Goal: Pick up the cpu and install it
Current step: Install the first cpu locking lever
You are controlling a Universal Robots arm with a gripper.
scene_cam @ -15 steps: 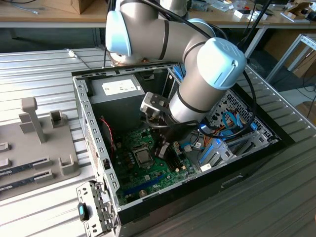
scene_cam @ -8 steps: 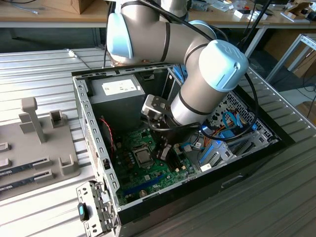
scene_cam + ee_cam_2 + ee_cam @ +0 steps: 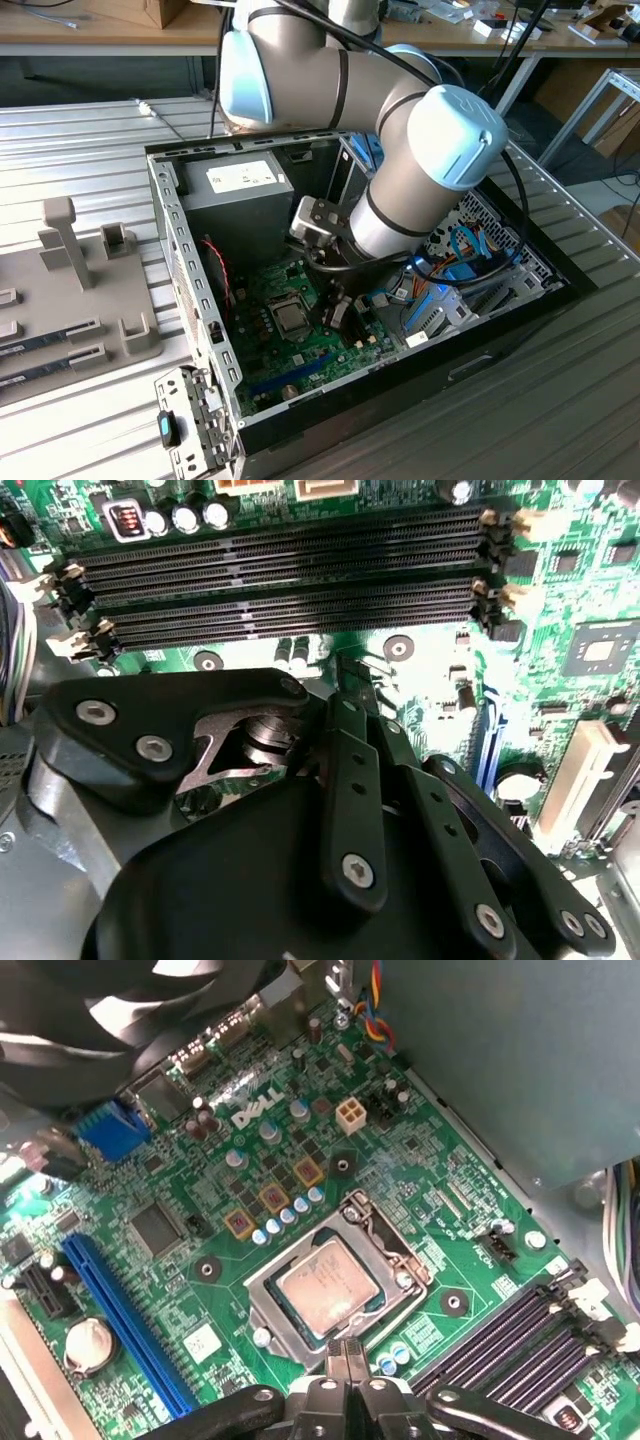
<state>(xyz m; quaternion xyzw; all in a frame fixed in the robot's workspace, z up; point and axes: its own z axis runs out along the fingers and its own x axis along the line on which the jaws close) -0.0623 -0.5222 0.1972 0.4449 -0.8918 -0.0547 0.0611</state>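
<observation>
In the exterior view, the arm reaches into the open computer case [image 3: 180, 230], and the cpu [image 3: 291, 318] lies in its socket on the green motherboard [image 3: 330, 345]. In the second wrist view, the gripper [image 3: 352, 685] hangs beside the memory slots [image 3: 290, 580]. In the first wrist view, its fingers [image 3: 343, 1352] are pressed together with nothing between them, just beside the socket frame [image 3: 400, 1260] around the cpu [image 3: 327, 1286].

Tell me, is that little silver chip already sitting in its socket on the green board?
Yes, in the first wrist view the cpu lies flat inside the metal socket frame on the motherboard.
</observation>
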